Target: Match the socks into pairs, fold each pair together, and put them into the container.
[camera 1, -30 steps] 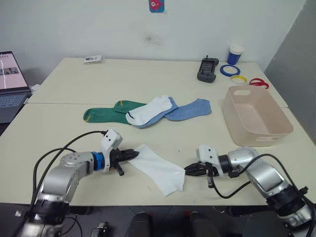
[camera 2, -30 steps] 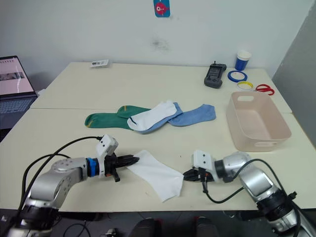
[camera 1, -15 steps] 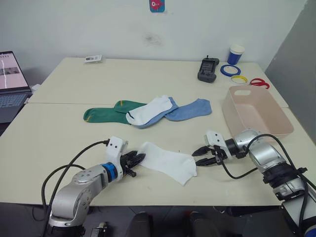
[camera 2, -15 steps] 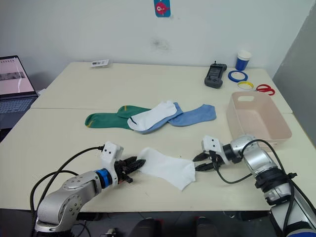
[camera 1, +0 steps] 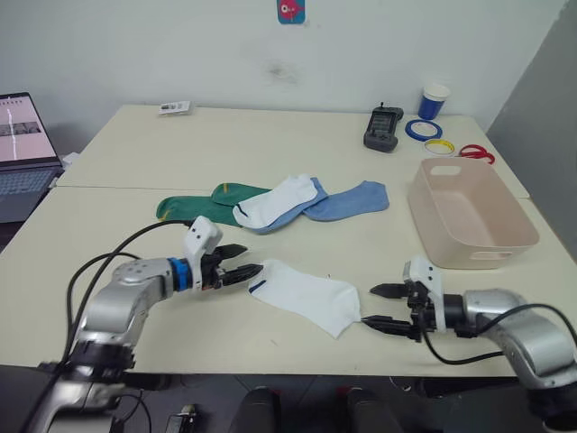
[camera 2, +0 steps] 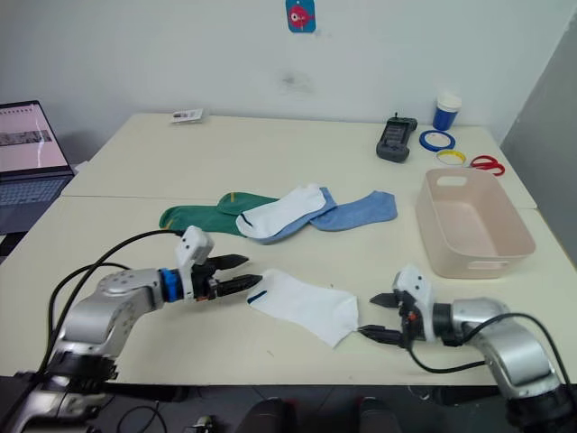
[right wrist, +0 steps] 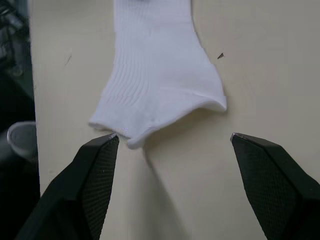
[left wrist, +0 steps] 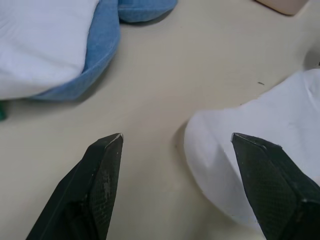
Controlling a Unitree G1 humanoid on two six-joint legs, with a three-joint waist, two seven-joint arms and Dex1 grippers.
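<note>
The lone white sock (camera 1: 306, 292) is seen lying flat with its long axis spanning from the left gripper (camera 1: 243, 270) to the right gripper (camera 1: 380, 306), each wide open, empty and just off its nearest end.

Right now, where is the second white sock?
It lies on top of the light blue sock in the heap mid-table, beside the green socks: white sock.
</note>
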